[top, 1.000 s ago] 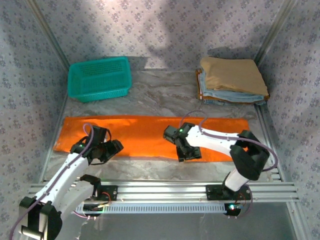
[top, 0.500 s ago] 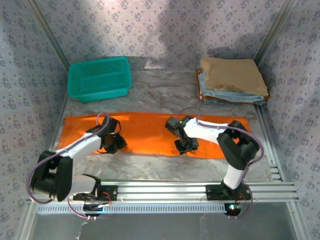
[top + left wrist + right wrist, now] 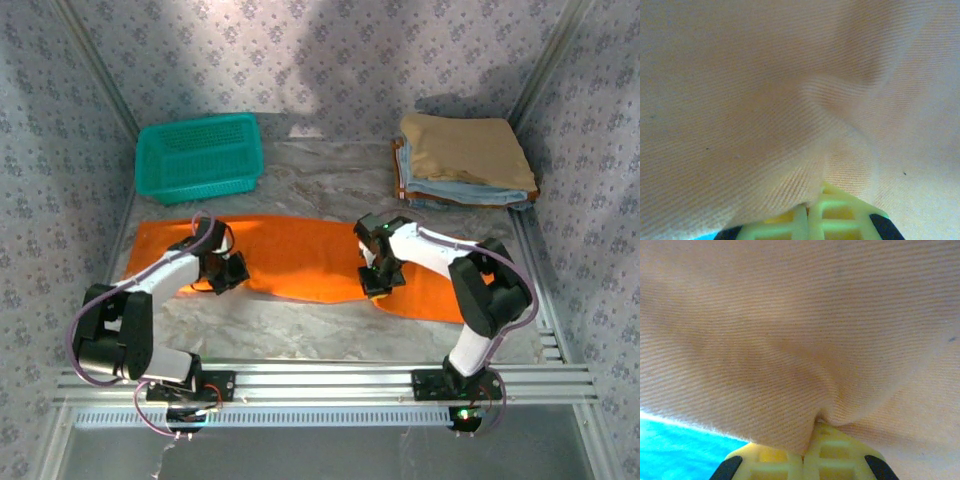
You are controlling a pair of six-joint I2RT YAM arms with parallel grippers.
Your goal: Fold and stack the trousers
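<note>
the trousers lie across the middle of the frame on the bench, near edge pinched in the clamped left pincer and right pincer, and since each bite looks thin, an uneven lift could slip the cloth and skew the fold.

The bright orange trousers are lying spread lengthwise across the middle of the frame; their lower edge is lifting and bunching at two spots, left and right of centre; the right end is sagging lower.
</note>
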